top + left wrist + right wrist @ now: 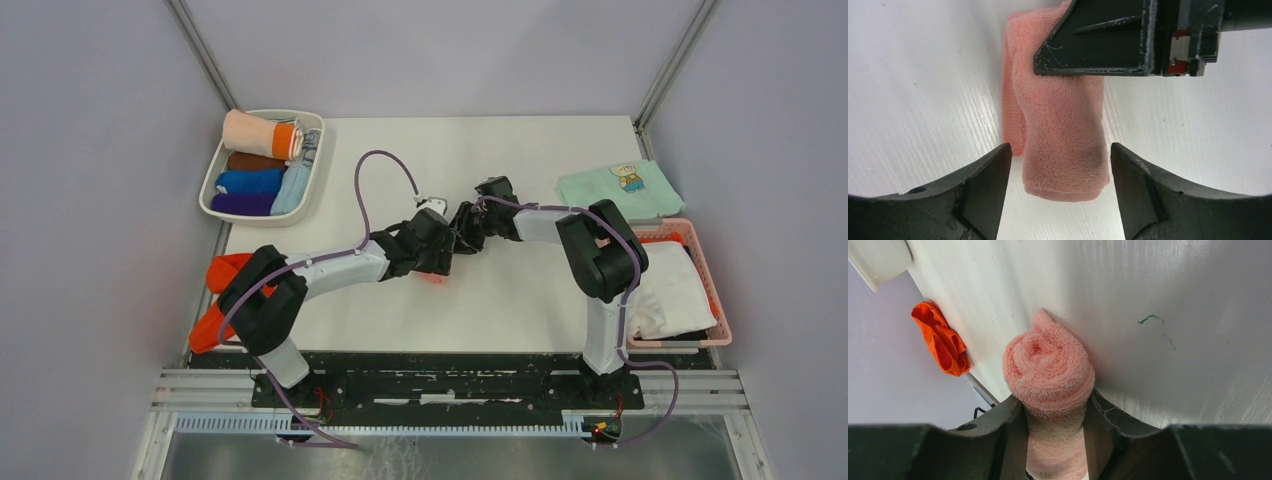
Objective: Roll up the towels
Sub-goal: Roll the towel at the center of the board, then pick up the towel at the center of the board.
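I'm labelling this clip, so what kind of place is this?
Probably a robot lab test cell, not a home: a left arm and right arm bolted to a rail at a white table, plain grey panels around it, and a tray of rolled cloths.

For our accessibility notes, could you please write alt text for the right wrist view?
A rolled pale pink terry towel sits gripped between the right gripper's two dark fingers, its spiral end facing the camera, over the white table. A crumpled red-orange cloth lies beyond at the table's edge.
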`<state>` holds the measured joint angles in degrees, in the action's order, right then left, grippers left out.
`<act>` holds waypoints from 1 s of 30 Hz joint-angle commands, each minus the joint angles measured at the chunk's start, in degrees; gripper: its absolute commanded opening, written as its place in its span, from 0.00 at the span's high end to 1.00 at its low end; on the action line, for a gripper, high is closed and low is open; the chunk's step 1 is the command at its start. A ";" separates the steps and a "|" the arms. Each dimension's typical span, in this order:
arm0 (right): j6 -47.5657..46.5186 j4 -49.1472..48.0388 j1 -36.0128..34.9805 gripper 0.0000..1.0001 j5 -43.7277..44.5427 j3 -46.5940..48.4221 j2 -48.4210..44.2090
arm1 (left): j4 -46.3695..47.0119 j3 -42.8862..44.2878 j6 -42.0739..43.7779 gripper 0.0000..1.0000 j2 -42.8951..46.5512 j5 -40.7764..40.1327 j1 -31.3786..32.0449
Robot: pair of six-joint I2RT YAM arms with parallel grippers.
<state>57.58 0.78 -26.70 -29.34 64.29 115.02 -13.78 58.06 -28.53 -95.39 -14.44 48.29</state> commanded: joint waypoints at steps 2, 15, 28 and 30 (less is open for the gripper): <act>-3.76 5.90 -1.11 0.55 7.90 -0.72 1.43 | -0.69 1.82 -2.31 0.15 0.04 4.93 -1.77; -4.70 5.42 -1.87 0.55 7.46 -0.48 1.46 | -1.79 3.84 -1.28 0.13 -5.70 12.45 -7.58; -5.58 5.05 -2.92 0.55 6.87 0.37 1.65 | -1.30 1.92 -3.49 0.20 -12.53 17.13 -7.81; -5.68 5.00 -3.21 0.55 6.78 0.42 1.64 | -1.33 1.68 -3.89 0.23 -13.55 16.83 -7.65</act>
<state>54.98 0.86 -28.23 -27.49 65.10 114.91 -14.00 61.47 -29.36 -103.46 0.51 40.58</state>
